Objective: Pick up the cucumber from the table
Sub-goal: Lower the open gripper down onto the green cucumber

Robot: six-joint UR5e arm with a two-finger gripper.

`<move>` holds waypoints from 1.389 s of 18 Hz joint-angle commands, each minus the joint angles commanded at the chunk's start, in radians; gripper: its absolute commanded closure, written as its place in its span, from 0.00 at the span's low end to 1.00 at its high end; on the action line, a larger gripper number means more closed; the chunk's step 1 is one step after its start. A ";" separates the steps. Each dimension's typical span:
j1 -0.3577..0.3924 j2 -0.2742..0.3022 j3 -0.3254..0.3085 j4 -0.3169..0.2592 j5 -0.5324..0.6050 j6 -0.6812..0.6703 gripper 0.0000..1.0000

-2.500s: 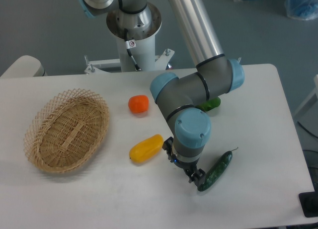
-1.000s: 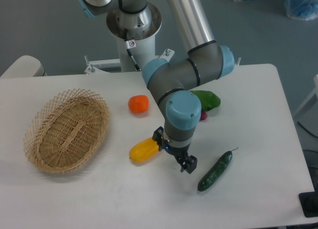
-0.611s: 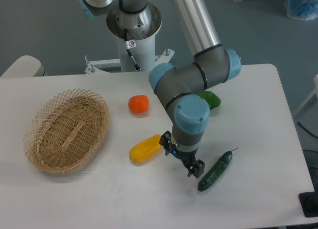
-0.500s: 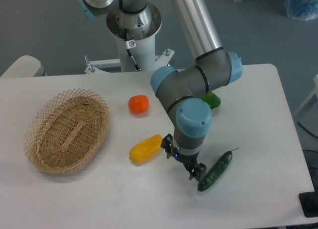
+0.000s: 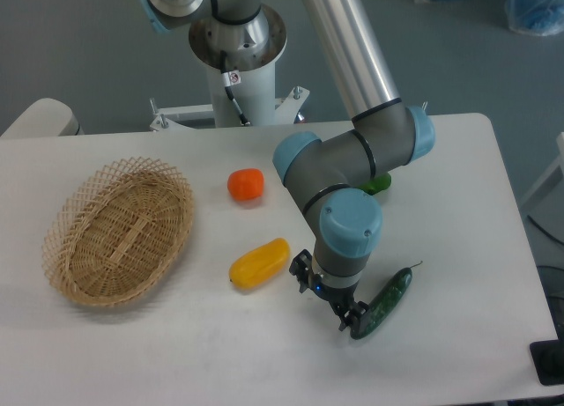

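Camera view, nearest first: the cucumber [image 5: 384, 301] lies flat on the white surface [image 5: 132, 353] toward the near right, slanting from its blunt near end up to a thin stem tip at the far right. The gripper [image 5: 352, 318] is down at that near end, its dark fingers touching or just beside the skin — whether they are clenched on it or apart I cannot tell. Left of the wrist lies a yellow vegetable [image 5: 259, 262]; further left sits a wicker basket [image 5: 119, 229]. Behind these is an orange vegetable [image 5: 246, 184], and a green pepper [image 5: 377, 185] peeks out past the arm's elbow.
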 joint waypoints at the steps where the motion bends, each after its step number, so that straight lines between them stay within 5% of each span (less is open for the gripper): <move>1: 0.008 0.000 -0.003 0.000 0.000 0.000 0.00; 13: 0.034 0.003 0.008 0.012 0.003 -0.002 0.00; 17: 0.029 -0.009 -0.006 0.081 0.005 -0.003 0.00; 25: 0.032 -0.032 0.003 0.084 0.083 0.002 0.00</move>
